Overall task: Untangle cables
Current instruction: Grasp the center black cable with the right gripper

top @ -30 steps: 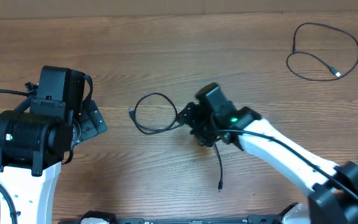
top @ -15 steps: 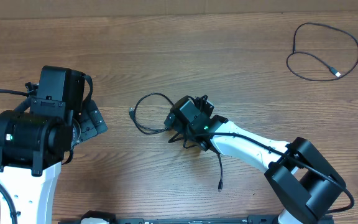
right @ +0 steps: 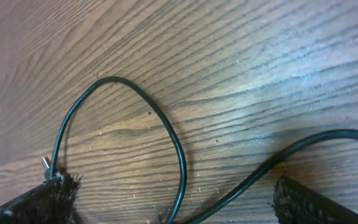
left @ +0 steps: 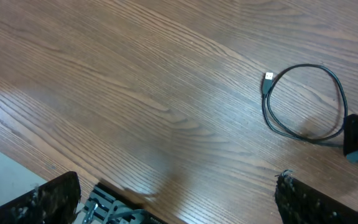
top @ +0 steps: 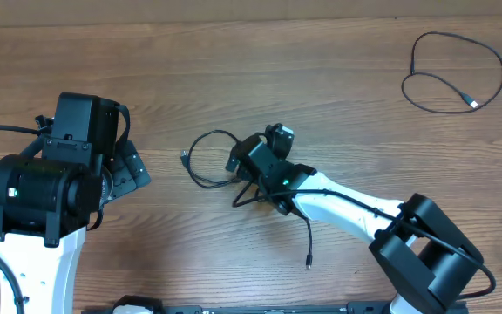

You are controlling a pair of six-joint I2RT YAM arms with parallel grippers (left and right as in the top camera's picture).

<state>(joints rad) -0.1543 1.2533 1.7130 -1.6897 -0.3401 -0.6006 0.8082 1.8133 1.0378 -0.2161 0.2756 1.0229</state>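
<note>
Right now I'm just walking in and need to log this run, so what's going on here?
The right gripper is low over a thin black looped cable mid-table, open, with strands lying between its fingers, nothing clamped. The left gripper hangs open to the side, touching nothing. Another thin black cable lies looped near the far right corner.

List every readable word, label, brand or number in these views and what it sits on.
None. No lettering can be read on the wooden table, the cables, the left arm or the right arm, which shows only a green light.
</note>
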